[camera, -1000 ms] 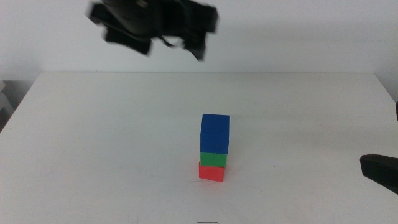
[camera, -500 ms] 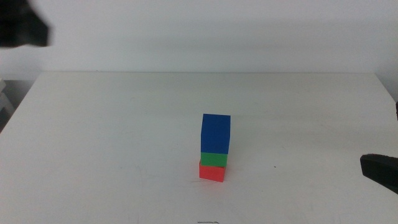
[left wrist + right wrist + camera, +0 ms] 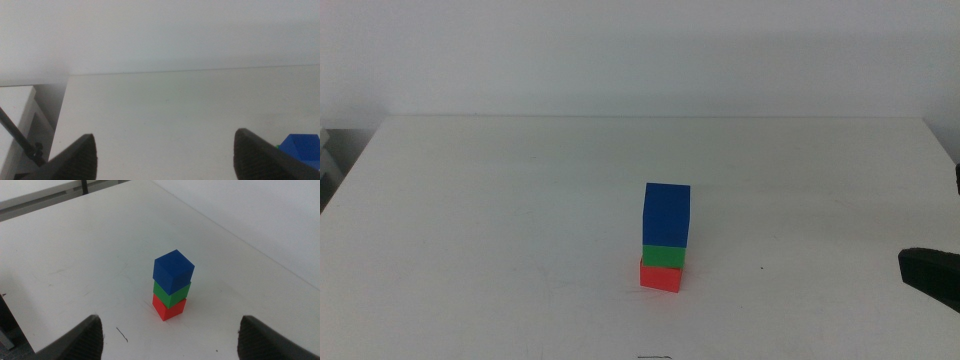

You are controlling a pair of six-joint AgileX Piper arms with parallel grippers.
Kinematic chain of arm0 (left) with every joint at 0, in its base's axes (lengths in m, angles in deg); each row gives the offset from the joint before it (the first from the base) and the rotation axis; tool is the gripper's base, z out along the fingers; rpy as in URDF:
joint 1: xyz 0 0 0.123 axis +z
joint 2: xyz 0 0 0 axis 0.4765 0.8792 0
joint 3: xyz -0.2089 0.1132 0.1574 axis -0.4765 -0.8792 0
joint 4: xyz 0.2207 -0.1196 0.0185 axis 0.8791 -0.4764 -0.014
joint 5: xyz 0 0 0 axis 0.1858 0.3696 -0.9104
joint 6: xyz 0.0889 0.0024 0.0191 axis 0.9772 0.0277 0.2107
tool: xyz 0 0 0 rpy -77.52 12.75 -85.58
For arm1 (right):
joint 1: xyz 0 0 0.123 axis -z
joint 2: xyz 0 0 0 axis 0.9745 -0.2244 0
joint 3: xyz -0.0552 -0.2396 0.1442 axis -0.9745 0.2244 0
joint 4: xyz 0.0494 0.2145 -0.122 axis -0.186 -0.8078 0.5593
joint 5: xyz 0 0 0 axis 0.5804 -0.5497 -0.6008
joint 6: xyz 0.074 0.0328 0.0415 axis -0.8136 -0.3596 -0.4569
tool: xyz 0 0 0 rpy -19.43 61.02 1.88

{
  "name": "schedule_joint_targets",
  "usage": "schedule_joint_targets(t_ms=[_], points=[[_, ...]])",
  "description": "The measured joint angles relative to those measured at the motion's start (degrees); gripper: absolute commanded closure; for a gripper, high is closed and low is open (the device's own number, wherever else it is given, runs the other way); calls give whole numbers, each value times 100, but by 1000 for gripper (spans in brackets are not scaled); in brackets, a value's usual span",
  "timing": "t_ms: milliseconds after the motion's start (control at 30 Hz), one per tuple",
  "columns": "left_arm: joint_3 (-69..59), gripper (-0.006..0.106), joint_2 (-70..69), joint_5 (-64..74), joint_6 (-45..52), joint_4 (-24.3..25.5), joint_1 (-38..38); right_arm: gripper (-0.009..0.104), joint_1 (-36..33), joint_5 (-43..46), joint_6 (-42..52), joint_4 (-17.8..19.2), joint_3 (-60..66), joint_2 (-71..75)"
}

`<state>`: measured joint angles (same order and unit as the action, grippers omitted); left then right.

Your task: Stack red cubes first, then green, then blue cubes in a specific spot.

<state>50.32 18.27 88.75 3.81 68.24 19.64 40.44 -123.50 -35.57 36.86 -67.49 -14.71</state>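
Observation:
A stack stands on the white table [image 3: 500, 220]: the red cube [image 3: 660, 275] at the bottom, the green cube [image 3: 663, 256] on it, the blue cube [image 3: 667, 214] on top, slightly off square. The right wrist view shows the same stack: blue [image 3: 173, 270], green [image 3: 172, 293], red [image 3: 169, 308]. My right gripper [image 3: 171, 330] is open and empty, well back from the stack; it shows at the right edge of the middle view [image 3: 930, 275]. My left gripper [image 3: 165, 150] is open and empty, out of the middle view; the blue cube [image 3: 301, 147] shows by one jaw.
The table's far edge meets a plain white wall. A white shelf unit [image 3: 15, 115] stands beyond the table's left edge. A small dark mark [image 3: 121, 334] lies on the tabletop near the stack.
My left arm has swung from above the table's far middle to the left and out of the middle view. The stack and the right gripper have not moved.

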Motion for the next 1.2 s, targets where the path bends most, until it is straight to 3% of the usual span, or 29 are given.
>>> schedule_joint_targets(t_ms=[300, 367, 500, 567, 667, 900, 1100, 1200], points=[[-134, 7, -52, -54, 0, 0, 0, 22, 0, 0, 0, 65, 0, 0], [-402, 7, -199, -281, 0, 0, 0, 22, 0, 69, 0, 327, 0, 0], [-1272, 7, -687, -1062, 0, 0, 0, 22, 184, 522, 0, 1384, 7, 19], [-1847, 7, -1023, -1549, 0, 0, 0, 22, 468, 790, 0, 1522, 7, 27], [-2718, 7, -1568, -2117, 0, 0, 0, 22, 1036, 1082, 5, 1255, 60, 49], [-4309, 7, -2830, -2684, 8, 0, 0, 22, 2628, 2889, 5, 68, 1278, 346], [-5323, 7, -3845, -3035, 7, 0, 321, 22, 3336, 4274, 5, -156, 2883, 1274], [-5866, 7, -4297, -3362, 10, -101, 712, 22, 3469, 4517, 5, -156, 3629, 1942]])
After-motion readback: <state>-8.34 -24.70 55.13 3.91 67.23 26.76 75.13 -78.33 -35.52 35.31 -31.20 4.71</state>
